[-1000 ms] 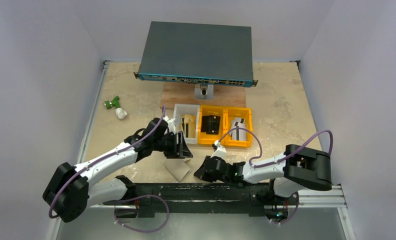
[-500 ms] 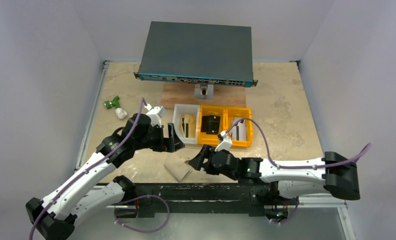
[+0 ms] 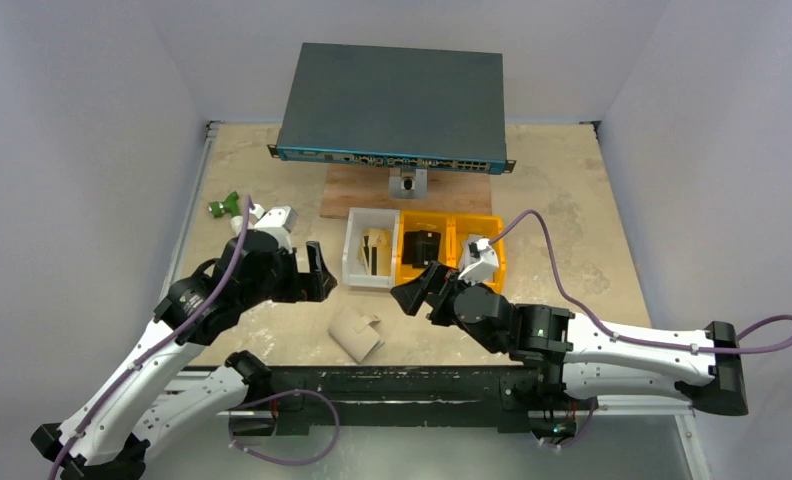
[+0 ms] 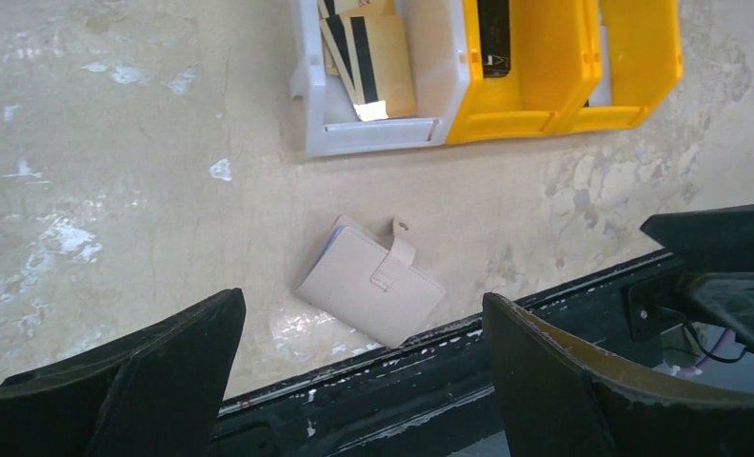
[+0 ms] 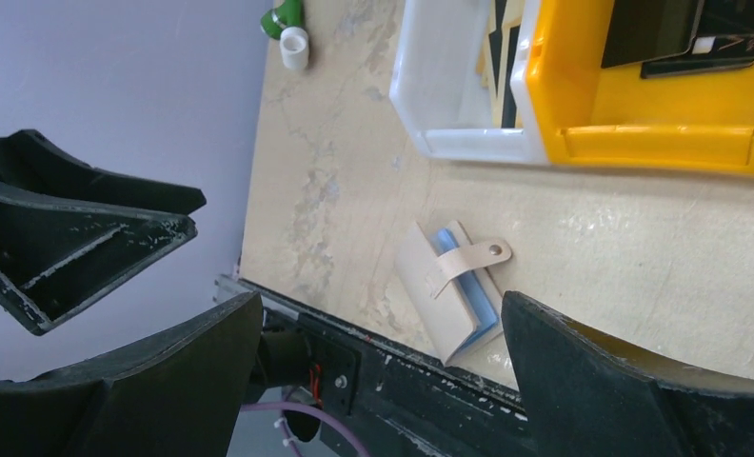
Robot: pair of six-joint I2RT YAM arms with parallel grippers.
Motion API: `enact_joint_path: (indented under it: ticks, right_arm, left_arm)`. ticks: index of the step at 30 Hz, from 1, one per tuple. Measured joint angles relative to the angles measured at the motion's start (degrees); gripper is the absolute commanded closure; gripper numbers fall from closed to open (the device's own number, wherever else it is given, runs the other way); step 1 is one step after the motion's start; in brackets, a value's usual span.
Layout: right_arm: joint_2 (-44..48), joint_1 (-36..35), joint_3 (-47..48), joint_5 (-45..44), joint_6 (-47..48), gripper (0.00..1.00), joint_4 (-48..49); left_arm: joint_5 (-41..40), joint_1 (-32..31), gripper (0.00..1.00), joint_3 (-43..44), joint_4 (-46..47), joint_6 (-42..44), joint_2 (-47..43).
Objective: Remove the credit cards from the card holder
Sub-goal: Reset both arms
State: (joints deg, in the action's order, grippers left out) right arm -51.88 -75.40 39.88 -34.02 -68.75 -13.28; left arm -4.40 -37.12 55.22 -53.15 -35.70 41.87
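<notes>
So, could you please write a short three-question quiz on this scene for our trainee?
1. True or false: the left claw is gripping the card holder.
2. Where does the card holder lie? A) inside a bin; B) on the table, near the arms' bases; C) propped against the far wall.
3. How many yellow bins stand beside the white bin?
Key: 1. False: both it and the right claw are open and empty. 2. B. 3. Two.
</notes>
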Motion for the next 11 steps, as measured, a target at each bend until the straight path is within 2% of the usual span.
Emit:
enact_joint_path:
  ticks: [11]
  right_arm:
    - [1.4,0.0,0.9,-2.6,1.3,0.01,-3.5]
  left_arm:
    - [-3.3,0.0,0.05,0.0,-1.9,1.0,-3.1]
